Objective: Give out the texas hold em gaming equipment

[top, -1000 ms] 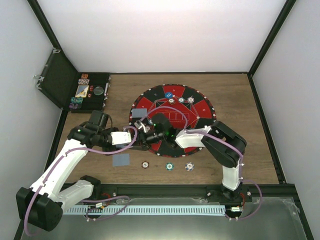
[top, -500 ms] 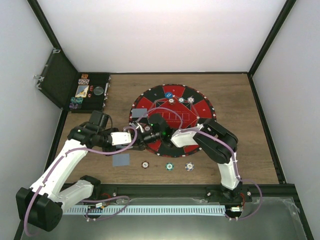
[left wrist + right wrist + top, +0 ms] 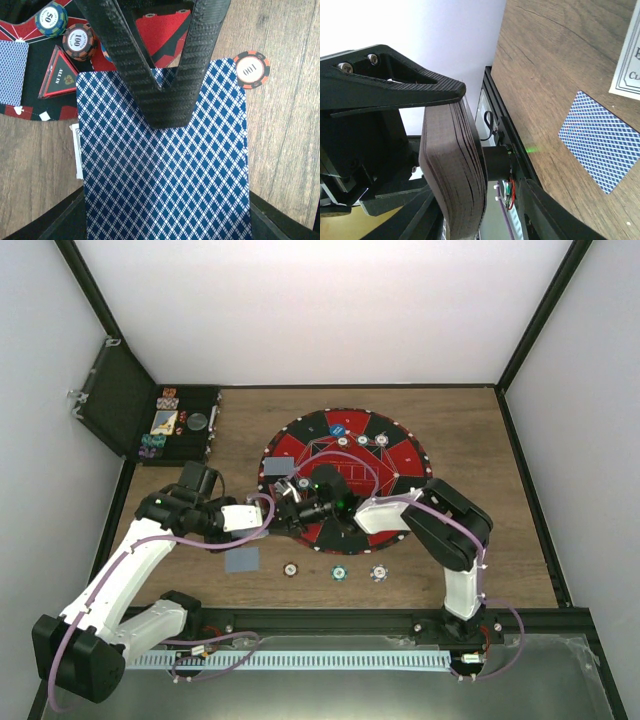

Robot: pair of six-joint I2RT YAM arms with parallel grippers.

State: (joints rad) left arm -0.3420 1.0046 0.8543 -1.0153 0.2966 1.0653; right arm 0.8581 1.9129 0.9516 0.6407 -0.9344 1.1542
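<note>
The right arm's elbow sits back out to the right after leaning in toward the mat half a second ago; the left arm is where it was. Nearest the bases, three chips [image 3: 339,573] lie in a row on bare wood just off the mat's near rim. The left one [image 3: 251,69], orange and marked 100, shows just off a corner of the deck in the left wrist view. A loose card [image 3: 242,559] lies face down to the row's left. Just beyond, over the near-left rim of the mat [image 3: 400,455], the left gripper [image 3: 285,511] is clamped on the deck [image 3: 165,170], blue diamond backs up. The right gripper [image 3: 165,107] lies across the deck's top, fingers apart; whether it pinches a card I cannot tell. Another card [image 3: 277,467] rests at the mat's left edge. Farther on, a second row of chips [image 3: 362,440] and a blue button [image 3: 338,427] sit on the mat's far side. Bare wood runs wide to the right of the mat and along the back wall; the open case [image 3: 120,405] fills the far left corner
</note>
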